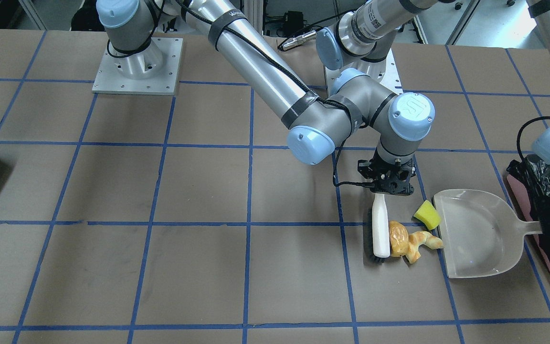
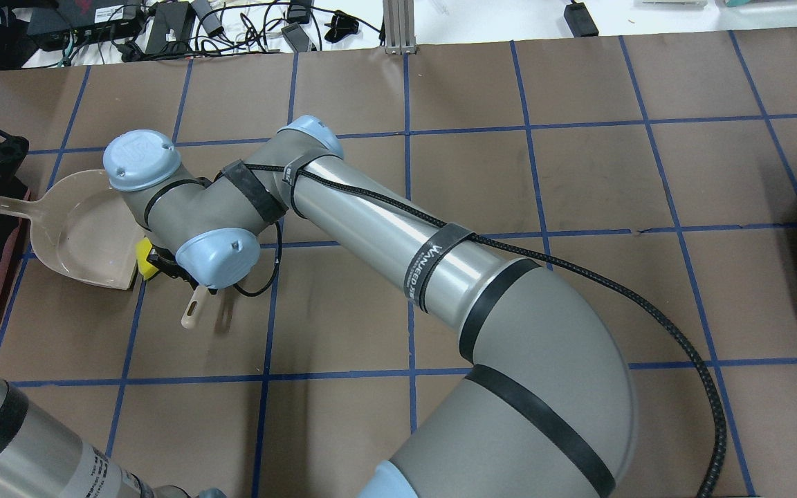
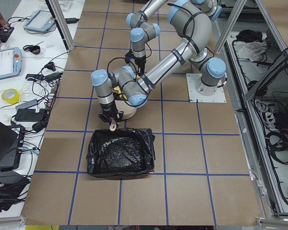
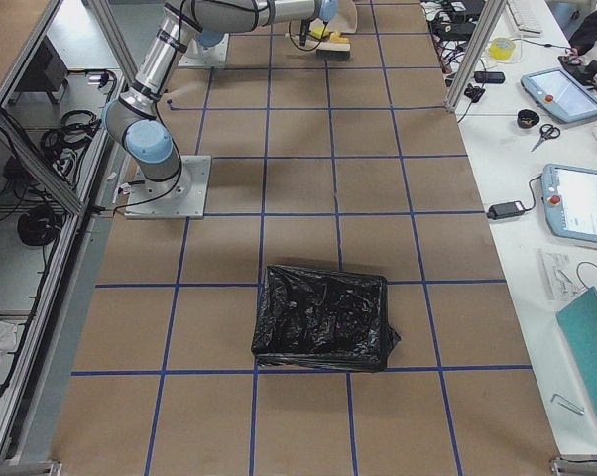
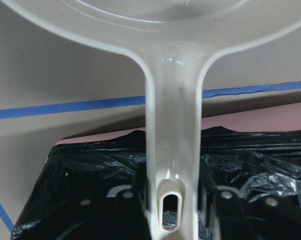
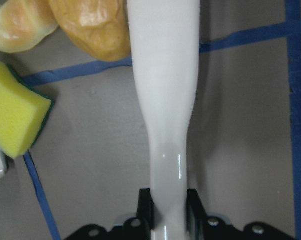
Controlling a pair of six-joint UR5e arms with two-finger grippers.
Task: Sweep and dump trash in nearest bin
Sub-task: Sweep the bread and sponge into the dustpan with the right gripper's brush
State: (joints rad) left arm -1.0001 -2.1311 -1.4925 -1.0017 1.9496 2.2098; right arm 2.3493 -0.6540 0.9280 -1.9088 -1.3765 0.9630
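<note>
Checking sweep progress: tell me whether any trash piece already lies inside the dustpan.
No: the sponge, bread roll and croissant all lie outside the dustpan, just before its mouth.

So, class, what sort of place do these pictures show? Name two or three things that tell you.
Probably a robotics lab or test cell. Two industrial arms are bolted to a table marked with a blue tape grid, and teach pendants and cables lie on benches alongside.
</note>
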